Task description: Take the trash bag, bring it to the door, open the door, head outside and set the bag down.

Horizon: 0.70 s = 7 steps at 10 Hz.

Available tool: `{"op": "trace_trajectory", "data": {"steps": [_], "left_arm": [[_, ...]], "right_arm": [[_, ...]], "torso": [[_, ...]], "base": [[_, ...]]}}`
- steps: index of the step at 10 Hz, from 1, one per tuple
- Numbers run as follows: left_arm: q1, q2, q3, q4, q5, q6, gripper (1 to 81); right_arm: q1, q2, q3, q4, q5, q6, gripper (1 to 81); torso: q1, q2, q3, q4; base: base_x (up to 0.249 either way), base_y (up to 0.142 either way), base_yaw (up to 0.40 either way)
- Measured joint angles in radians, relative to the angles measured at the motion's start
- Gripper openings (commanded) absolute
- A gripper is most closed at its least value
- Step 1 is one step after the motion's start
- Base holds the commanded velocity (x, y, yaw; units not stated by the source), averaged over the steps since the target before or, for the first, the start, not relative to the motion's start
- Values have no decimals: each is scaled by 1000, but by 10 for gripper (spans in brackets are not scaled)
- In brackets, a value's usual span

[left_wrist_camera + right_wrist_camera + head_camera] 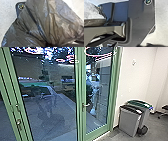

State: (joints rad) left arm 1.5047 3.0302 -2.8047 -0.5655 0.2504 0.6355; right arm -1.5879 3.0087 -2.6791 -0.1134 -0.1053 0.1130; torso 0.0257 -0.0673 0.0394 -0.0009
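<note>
The dark, translucent trash bag (53,21) shows large in the left wrist view. Its folds draw together where my left gripper (48,44) is shut on it. Part of the same crinkled bag (93,12) also appears in the right wrist view, beside the robot's base. In the head view a green-framed glass door (81,79) stands closed ahead, with a lever handle (86,105) on its frame. Another handle (19,122) is on the green frame farther left.
Two grey bins, one with a dark lid (130,119) and one with a green lid (140,103), stand by the white wall (140,74) right of the door. A dark chair (163,110) is at the far right. A blurred person (95,80) shows in the glass.
</note>
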Motion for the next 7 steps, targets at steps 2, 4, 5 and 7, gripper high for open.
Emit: {"op": "trace_trajectory", "data": {"steps": [2, 4, 5, 7], "left_arm": [[-2, 3, 0, 0, -1, 1, 10], [-2, 3, 0, 0, -1, 4, 10], [-3, 4, 0, 0, -1, 4, 10], [1, 3, 0, 0, 0, 4, 10]], "right_arm": [[0, -4, -1, -1, 0, 0, 811], [-2, -4, -1, -1, 0, 0, 811], [0, -4, -1, -1, 0, 0, 811], [-4, -6, -2, -2, -1, 0, 811]], "torso": [[1, 0, 0, 0], [0, 0, 0, 0], [1, 0, 0, 0], [0, 0, 0, 0]], "base": [[138, -74, 0], [138, -33, 0], [138, 0, 0], [138, 0, 0]]}}
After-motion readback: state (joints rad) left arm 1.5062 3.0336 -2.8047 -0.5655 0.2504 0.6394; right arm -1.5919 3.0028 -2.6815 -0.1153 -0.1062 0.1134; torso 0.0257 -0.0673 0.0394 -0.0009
